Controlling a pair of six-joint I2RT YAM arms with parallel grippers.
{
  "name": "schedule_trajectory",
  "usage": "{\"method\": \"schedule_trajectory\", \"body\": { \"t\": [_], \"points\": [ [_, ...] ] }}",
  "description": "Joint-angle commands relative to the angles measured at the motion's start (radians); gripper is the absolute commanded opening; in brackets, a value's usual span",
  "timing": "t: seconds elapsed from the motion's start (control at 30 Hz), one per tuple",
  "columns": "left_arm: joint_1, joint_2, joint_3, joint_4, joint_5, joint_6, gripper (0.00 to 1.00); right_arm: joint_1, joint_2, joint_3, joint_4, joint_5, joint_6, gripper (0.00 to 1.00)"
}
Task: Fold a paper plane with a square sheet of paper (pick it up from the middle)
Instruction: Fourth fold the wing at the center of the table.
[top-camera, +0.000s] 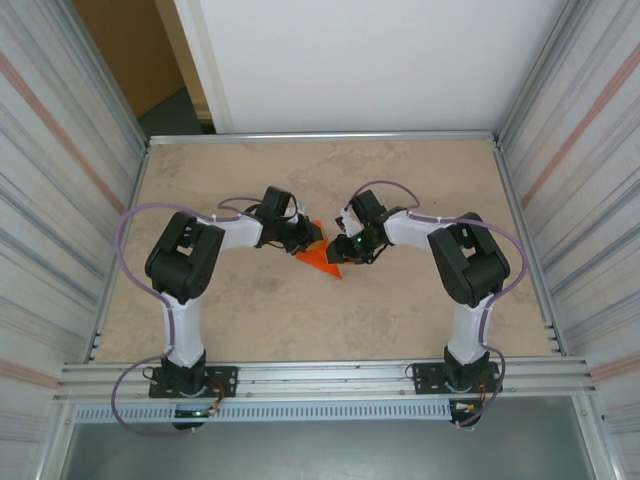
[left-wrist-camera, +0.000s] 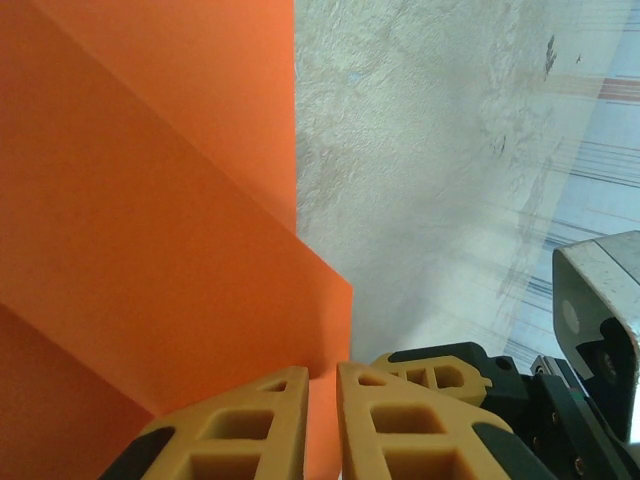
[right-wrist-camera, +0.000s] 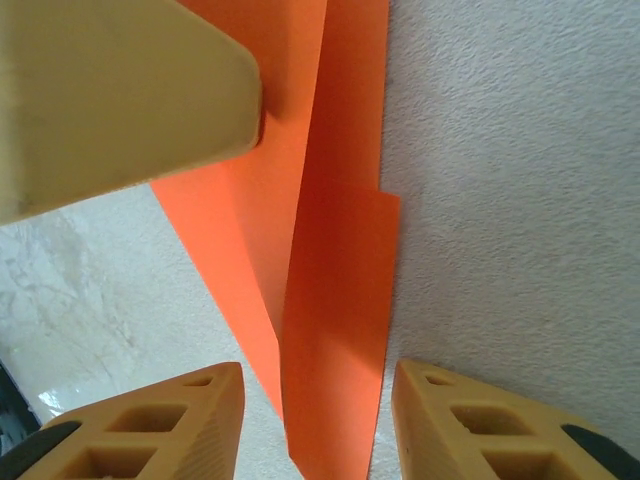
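Nearest, both arm bases sit on the metal rail (top-camera: 320, 378) along the near edge of the desk (top-camera: 420, 310). Bare desk spreads wide to the left, right and far side, hemmed in by ribbed side walls (top-camera: 60, 200) and a white far panel (top-camera: 380, 60). At mid-desk lies the orange paper (top-camera: 322, 258), folded to a point aimed near-right. The left tool (left-wrist-camera: 322, 388) is slightly open at the paper's far-left edge, not pinching the sheet between its fingers. The right tool (right-wrist-camera: 318, 400) is released, with a finger on either side of a raised fold.
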Motion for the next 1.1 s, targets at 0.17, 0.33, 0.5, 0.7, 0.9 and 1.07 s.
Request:
{"method": "schedule_trajectory", "body": {
  "t": [0.17, 0.33, 0.5, 0.7, 0.9, 1.07],
  "points": [
    [-0.004, 0.026, 0.036, -0.026, -0.006, -0.004, 0.16, -0.013, 0.051, -0.003, -0.046, 0.035, -0.029, 0.31],
    [-0.004, 0.034, 0.043, -0.029, -0.003, -0.003, 0.16, -0.016, 0.067, -0.005, -0.046, 0.029, -0.027, 0.26],
    [-0.004, 0.041, 0.052, -0.036, -0.001, 0.001, 0.15, -0.017, 0.077, -0.002, -0.047, 0.026, -0.026, 0.21],
    [-0.002, 0.049, 0.059, -0.045, -0.004, 0.005, 0.15, -0.024, 0.088, -0.003, -0.047, 0.007, -0.023, 0.18],
    [-0.002, 0.054, 0.066, -0.047, 0.002, 0.011, 0.16, -0.025, 0.088, -0.002, -0.047, 0.003, -0.024, 0.18],
    [-0.001, 0.066, 0.077, -0.055, 0.005, 0.018, 0.16, -0.023, 0.094, -0.001, -0.051, 0.004, -0.023, 0.18]
  ]
}}
